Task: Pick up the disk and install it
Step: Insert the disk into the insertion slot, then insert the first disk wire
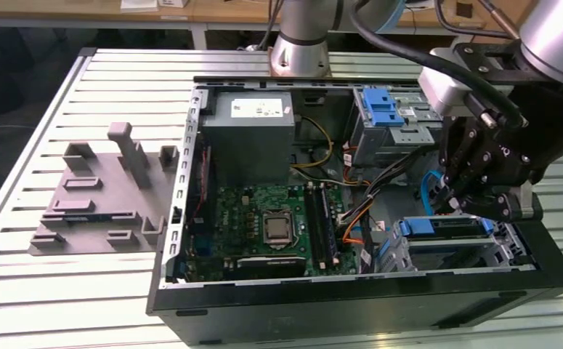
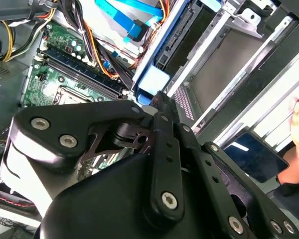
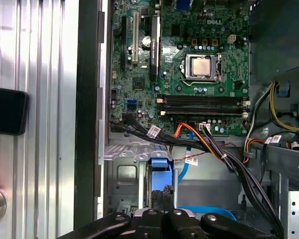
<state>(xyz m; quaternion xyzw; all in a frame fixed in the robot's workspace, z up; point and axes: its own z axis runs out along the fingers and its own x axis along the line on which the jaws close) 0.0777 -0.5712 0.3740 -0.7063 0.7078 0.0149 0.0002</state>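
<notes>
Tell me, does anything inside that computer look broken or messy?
Nothing looks broken or spilled. The computer case lies open on its side, and loose cables sprawl between the green board and the drive bay, where the gripper hangs over the disk.

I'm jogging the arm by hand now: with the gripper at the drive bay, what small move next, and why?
Probably one short, slow press on the blue carrier end of the disk. It already lies in its cage, the gripper is right at that end, and full seating cannot be seen. Cables run close, so keep it small.
</notes>
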